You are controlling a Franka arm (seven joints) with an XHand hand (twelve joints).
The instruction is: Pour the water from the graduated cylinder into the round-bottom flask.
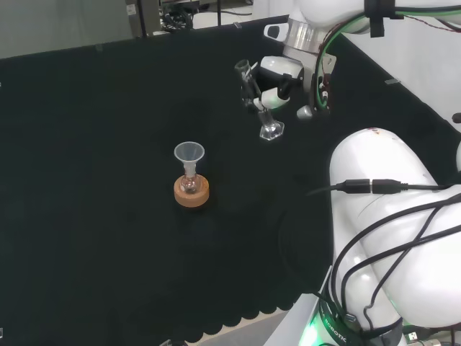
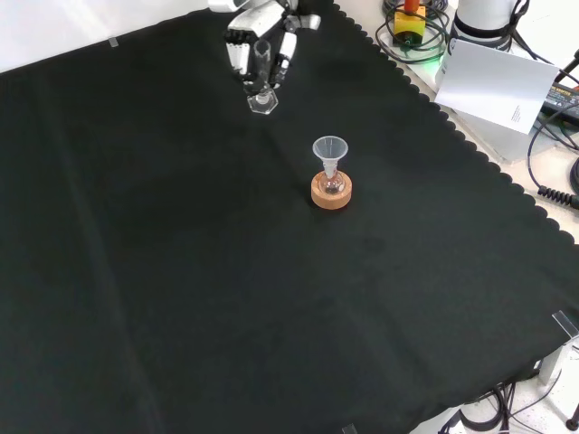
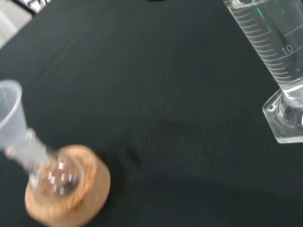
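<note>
In hand [image 2: 262, 45]: cylinder [image 2: 262, 81] (upright).

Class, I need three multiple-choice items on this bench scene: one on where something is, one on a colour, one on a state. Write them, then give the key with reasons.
1. Where does the funnel sit?
A. in the flask's neck
B. flat on the cloth
C. in the hand

2. What colour is the ring under the flask?
A. red
B. tan cork
C. blue

3. How does the measuring cylinder stand?
A. lying down
B. upside down
C. upright by the hand

Key: A, the funnel's stem enters the flask; B, the front view shows a tan ring; C, its base is lowest, with the fingers around its tube.
</note>
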